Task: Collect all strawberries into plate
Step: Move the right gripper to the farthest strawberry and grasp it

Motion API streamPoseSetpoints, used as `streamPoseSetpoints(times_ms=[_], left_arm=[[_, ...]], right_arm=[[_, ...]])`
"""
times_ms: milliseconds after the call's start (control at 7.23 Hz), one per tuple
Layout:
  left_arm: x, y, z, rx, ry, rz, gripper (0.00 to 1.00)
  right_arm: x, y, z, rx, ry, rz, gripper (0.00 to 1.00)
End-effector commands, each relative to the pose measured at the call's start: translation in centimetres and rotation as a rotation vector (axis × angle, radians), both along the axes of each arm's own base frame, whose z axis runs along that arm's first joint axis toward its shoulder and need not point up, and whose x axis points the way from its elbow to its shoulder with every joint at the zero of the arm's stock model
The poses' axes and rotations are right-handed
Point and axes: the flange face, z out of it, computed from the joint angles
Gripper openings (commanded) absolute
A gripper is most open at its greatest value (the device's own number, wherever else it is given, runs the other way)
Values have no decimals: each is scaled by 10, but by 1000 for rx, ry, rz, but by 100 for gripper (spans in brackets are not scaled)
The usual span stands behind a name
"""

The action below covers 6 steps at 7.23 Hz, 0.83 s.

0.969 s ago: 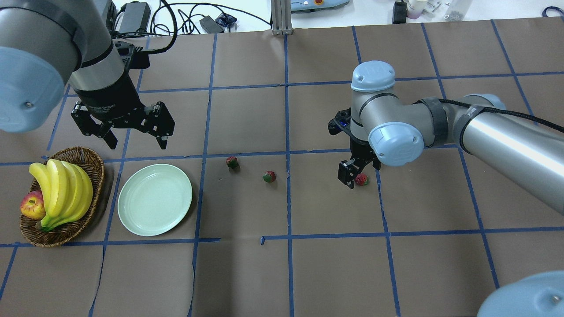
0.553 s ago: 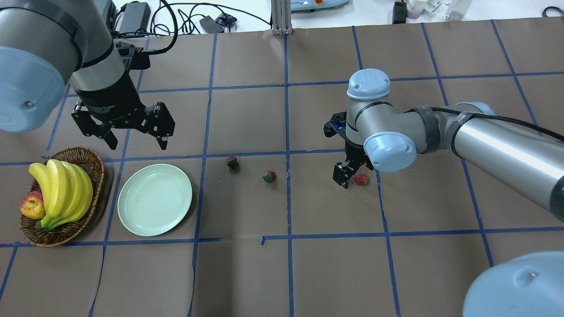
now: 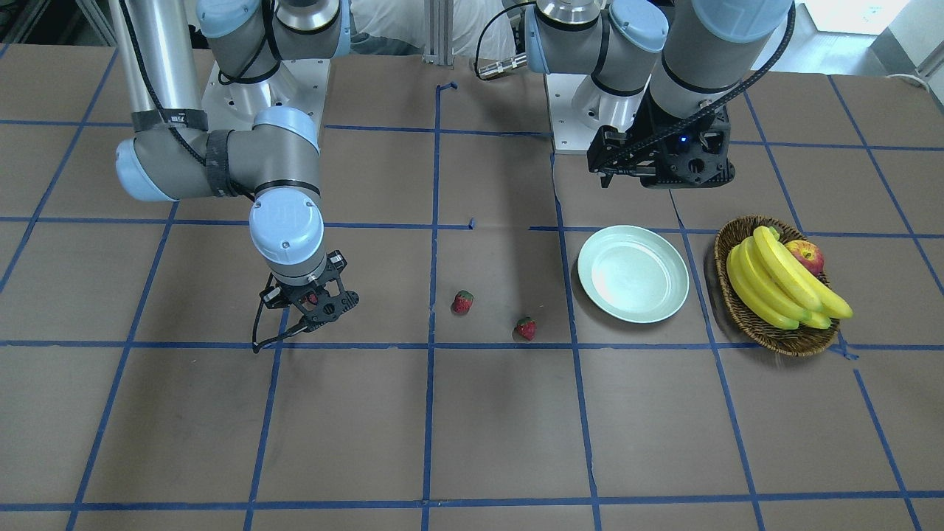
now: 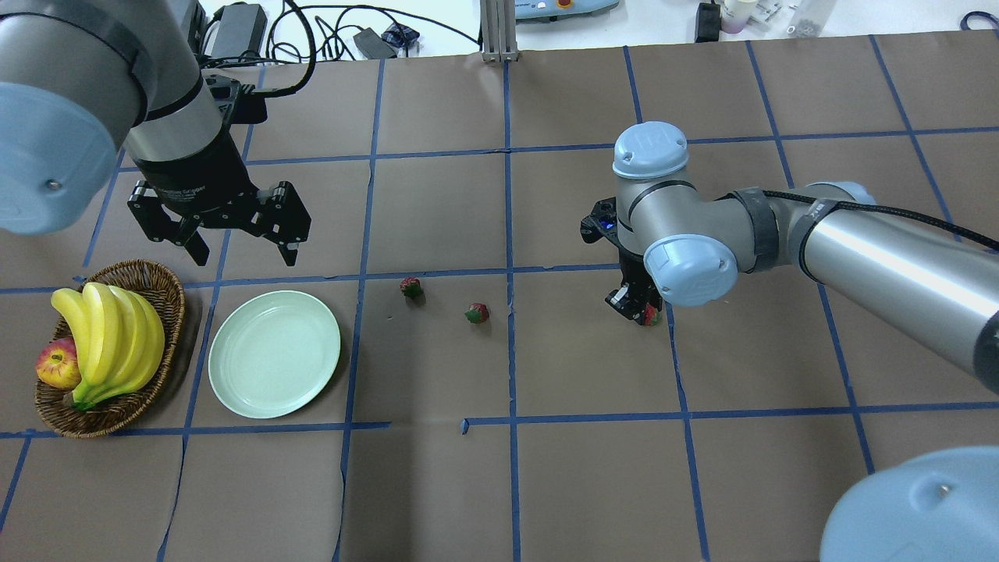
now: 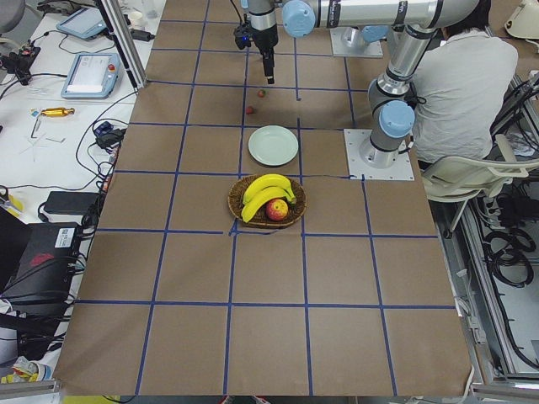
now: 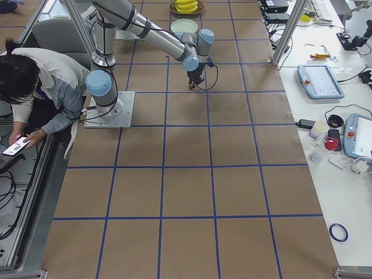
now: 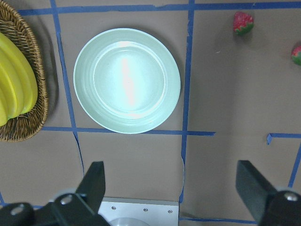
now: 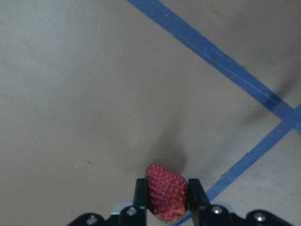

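Pinching a strawberry [image 8: 164, 186] between its two fingers [image 8: 140, 195], the right claw [image 8: 167, 194] is hanging low over the brown surface [image 4: 593, 468] and pointing straight down. In its wrist view the red berry is sitting squarely between the pads. Both pads are pressing against its sides, and its shadow is falling on the paper just beyond it. A blue tape line [image 8: 244, 160] is running close by. Whether the berry is touching the paper, I cannot tell. From overhead, this claw is mostly hiding under its own wrist joint, with only a bit of the berry peeking out beside it.

The second strawberry [image 4: 477, 313] and the third strawberry [image 4: 411, 287] are lying on the surface, well apart from the right claw, between it and the plate [image 4: 275, 353]. The third is lying nearer the plate, and neither is touching it.

The left claw [image 4: 243, 251] is hovering above the surface with its fingers spread wide, just past the plate's far edge in the overhead view. Its wrist camera is looking straight down on the pale green plate, with the two loose berries showing off to one side. A wicker basket [image 4: 168, 289] is standing just beside the plate on the side away from the berries, carrying bananas [image 4: 109, 339] and an apple [image 4: 56, 364].
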Motion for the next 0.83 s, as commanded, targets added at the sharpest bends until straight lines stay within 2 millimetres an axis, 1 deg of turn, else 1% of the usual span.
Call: streamPoseSetpoints(times_ms=[0, 138, 277, 415, 553, 692], left_arm=[[0, 0, 0, 0, -2, -1, 100], [0, 0, 0, 0, -2, -1, 100], [0, 0, 0, 0, -2, -1, 100], [0, 0, 0, 0, 0, 0, 100], [0, 0, 0, 0, 0, 0, 100], [0, 0, 0, 0, 0, 0, 100]], right_arm=[[-1, -3, 5, -15, 4, -9, 0], [-1, -7, 12, -34, 4, -8, 0], [2, -18, 32, -79, -11, -10, 0], [7, -37, 64, -148, -36, -29, 0], [21, -47, 83, -184, -76, -159, 0], [45, -43, 88, -202, -86, -159, 0]])
